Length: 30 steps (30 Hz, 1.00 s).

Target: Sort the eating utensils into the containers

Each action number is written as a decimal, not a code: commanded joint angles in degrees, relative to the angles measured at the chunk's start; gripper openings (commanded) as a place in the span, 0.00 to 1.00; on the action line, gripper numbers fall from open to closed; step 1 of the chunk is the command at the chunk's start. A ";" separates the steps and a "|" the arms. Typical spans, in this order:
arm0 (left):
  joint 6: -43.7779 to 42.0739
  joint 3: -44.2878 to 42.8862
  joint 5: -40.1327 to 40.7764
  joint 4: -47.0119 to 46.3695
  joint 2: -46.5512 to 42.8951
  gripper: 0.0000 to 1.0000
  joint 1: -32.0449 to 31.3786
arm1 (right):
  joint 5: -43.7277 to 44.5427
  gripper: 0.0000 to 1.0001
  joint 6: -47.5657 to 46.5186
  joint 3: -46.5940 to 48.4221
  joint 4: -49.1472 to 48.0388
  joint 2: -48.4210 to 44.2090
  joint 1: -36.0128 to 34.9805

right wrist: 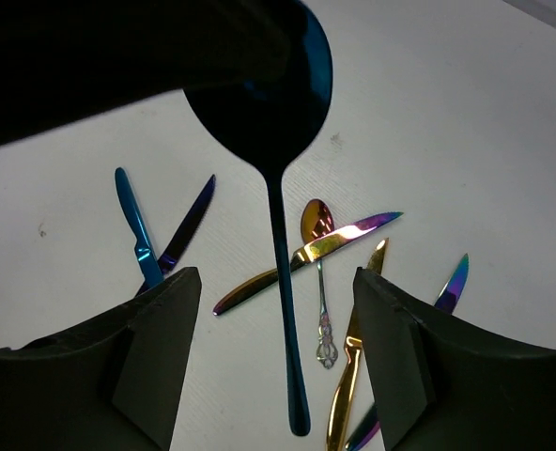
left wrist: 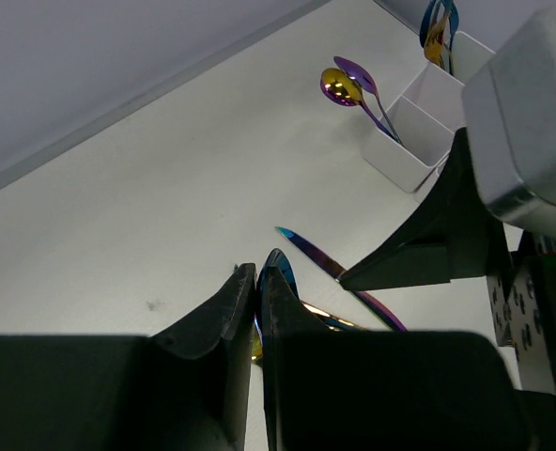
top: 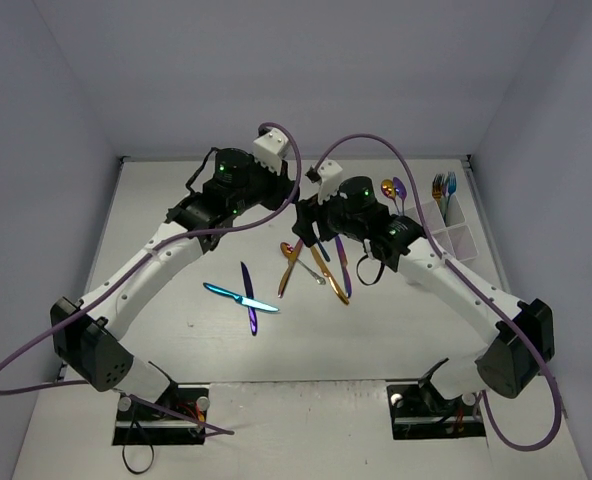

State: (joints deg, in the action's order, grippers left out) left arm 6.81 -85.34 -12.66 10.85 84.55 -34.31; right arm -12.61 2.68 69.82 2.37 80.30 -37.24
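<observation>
A dark blue spoon hangs bowl-up above the table. My left gripper is shut on its bowl, whose blue edge shows just past the fingertips. The handle hangs between the fingers of my right gripper, which is open and clear of it on both sides. Both grippers meet at mid-table. Below lie a teal knife, a purple knife, a gold-rainbow knife, a small ornate spoon and a gold knife. The white caddy stands at the back right.
Two spoons stand in one caddy compartment and forks in another to the right of it. A teal knife and a purple knife lie crossed left of centre, and the gold knives lie under the grippers.
</observation>
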 commanded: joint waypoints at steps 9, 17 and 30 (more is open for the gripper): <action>1.63 1.05 2.51 -1.85 -4.29 0.00 -3.70 | 4.64 0.29 -1.27 4.33 -3.34 0.92 -2.70; 2.06 1.23 2.64 -2.15 -4.65 0.00 -3.66 | 7.05 0.00 -1.36 2.18 -3.34 -0.40 -2.84; 4.23 8.46 18.43 1.89 -8.99 0.74 -1.83 | 13.58 0.00 -7.10 -1.47 -3.50 -3.26 8.04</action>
State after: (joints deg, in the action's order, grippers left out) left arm 9.63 -79.24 -0.49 13.10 80.41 -37.59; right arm -1.57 -1.89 68.69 2.47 80.88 -36.60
